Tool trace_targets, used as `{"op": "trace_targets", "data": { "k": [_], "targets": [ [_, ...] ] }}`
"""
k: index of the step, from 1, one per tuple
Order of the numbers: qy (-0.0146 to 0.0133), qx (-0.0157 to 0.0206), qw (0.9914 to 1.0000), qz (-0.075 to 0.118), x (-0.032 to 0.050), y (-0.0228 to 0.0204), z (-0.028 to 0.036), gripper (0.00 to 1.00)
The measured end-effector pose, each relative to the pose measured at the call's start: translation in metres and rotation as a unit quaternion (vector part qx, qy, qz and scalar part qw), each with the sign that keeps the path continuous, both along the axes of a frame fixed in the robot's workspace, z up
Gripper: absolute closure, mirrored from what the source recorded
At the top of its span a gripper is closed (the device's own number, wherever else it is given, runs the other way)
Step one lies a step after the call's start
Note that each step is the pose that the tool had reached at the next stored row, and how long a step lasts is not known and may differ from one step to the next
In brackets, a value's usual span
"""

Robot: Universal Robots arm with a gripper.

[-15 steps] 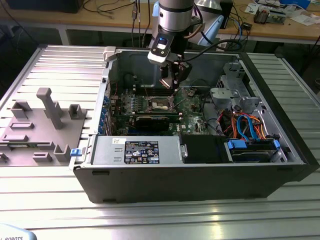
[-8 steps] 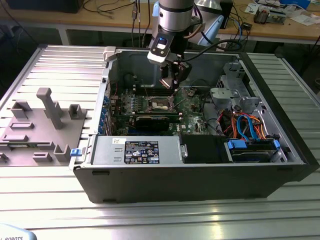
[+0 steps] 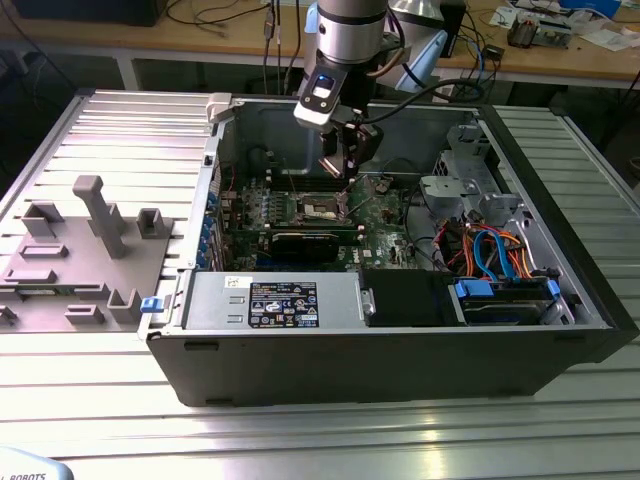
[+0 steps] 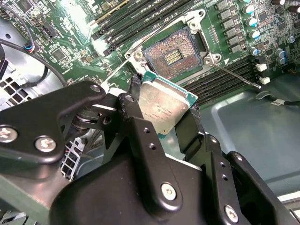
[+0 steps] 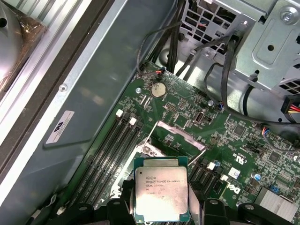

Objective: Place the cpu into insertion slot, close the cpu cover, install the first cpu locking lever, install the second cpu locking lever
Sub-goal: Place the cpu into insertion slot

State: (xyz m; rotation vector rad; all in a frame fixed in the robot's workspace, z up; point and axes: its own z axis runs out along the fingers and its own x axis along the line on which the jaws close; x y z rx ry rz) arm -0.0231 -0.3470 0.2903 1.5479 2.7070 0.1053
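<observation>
The fingers [image 4: 136, 122] were closed on the cpu [image 4: 164, 105], one on each of two opposite edges, parted just as far as the chip is wide. The chip hung in the air with its grey metal top up, near the slot [image 4: 173, 54] but apart from it and, by the second wrist view, not yet square over it.

The slot lay bare, its field of contacts showing. In the first wrist view the cover [image 5: 180, 132] seemed swung up off it, and a lever [image 4: 236, 76] stood loose beside the slot's edge, so nothing appeared to block the way down. The slot sat mid-board, between the banks of memory slots [image 4: 140, 23], on the board [image 3: 385, 215] flat on the floor of the case [image 3: 400, 350], which lay open on the table [image 3: 300, 430].

To do this step well, the chip likely had to be kept level, its corners and edge notches matched to the slot, then lowered straight down without sliding. The contacts look fine and easily bent. The grip should probably be loosened only once the chip sits flat within the rim.
</observation>
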Motion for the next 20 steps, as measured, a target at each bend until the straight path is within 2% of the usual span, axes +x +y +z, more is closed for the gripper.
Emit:
{"op": "trace_targets", "data": {
  "k": [20],
  "targets": [
    [0.0, 0.0, 0.99994, -0.011, 0.0, 0.0, 0.0, 0.46]
  ]
}}
